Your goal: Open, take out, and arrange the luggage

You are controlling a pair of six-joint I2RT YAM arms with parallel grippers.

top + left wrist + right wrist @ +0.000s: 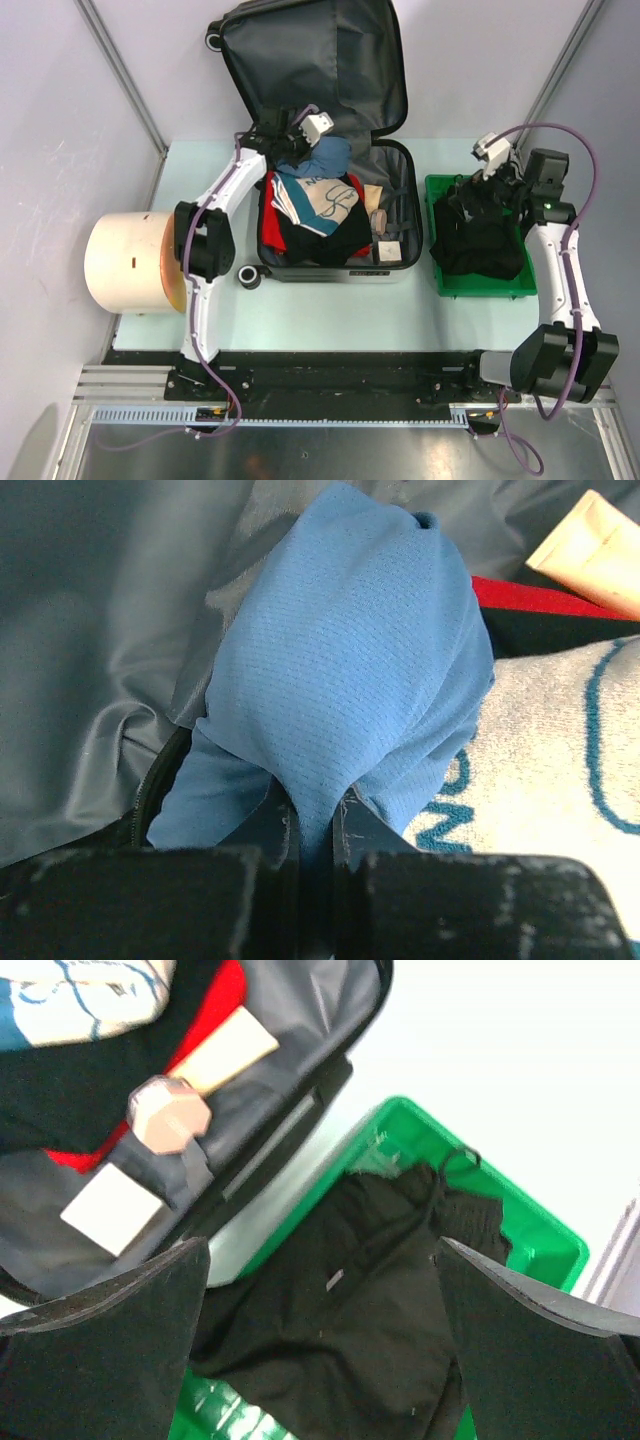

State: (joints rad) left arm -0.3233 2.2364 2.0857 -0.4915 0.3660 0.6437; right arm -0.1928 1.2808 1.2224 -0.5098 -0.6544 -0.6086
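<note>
The luggage (330, 272) lies open at the back middle of the table, its grey-lined lid (320, 70) standing up behind. Clothes fill its lower half. My left gripper (290, 140) is at the back left corner of the pile, shut on a bunched blue cloth (328, 155). The left wrist view shows the blue cloth (340, 680) pinched between the closed jaws of that gripper (315, 805). My right gripper (470, 195) hangs open over a black garment (350, 1330) lying in the green bin (540, 1230), with nothing between its fingers.
In the case lie a white towel with blue print (325, 200), a red garment (272, 205), a flat beige packet, a pinkish many-sided box and a white card (112, 1210). A beige cylinder (125, 262) lies at the table's left edge. The green bin (490, 285) stands right of the case.
</note>
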